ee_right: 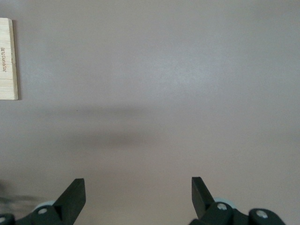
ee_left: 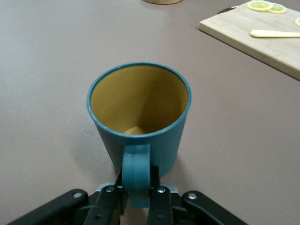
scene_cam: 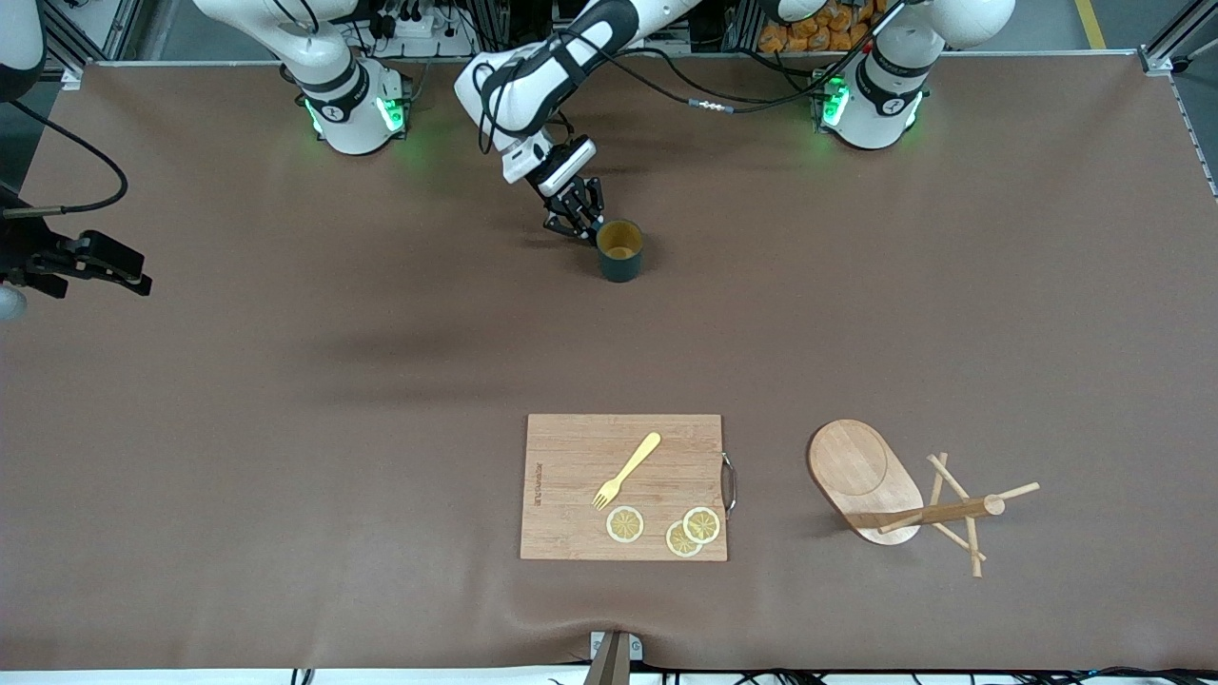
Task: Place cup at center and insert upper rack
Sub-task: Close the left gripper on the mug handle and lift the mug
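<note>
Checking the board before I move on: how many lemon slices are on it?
3, all on the cutting board at the edge nearest the front camera: one lemon slice alone, two overlapping toward the board's metal handle. None looks hidden.

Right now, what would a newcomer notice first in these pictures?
The left gripper, its jaws shut on the handle of the cup, which stands upright on the table. Nearer the front camera, the upper rack stands upright beside the cutting board.
</note>
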{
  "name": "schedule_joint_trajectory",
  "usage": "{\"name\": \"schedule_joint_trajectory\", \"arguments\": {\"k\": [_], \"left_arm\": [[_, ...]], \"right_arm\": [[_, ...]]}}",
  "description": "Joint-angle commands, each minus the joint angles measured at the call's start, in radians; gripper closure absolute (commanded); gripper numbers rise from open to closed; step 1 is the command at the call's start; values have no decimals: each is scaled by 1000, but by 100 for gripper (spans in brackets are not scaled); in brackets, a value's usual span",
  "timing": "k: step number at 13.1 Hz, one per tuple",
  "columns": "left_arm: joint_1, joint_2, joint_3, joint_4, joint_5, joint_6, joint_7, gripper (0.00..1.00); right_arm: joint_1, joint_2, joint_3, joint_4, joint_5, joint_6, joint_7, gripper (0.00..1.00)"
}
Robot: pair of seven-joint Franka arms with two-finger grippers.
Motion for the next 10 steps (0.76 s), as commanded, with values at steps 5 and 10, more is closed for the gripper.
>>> {"name": "schedule_joint_trajectory", "arguments": {"k": [5,10], "left_arm": [[156,-203,-19,4,-115,25,88,100],[299,-377,-16,2,-304,51,235,100]], "right_arm": [[-8,-4,11,-15,-12,23,-7,0],[-14,-6,13,-30,-12,29,-2,0]]}}
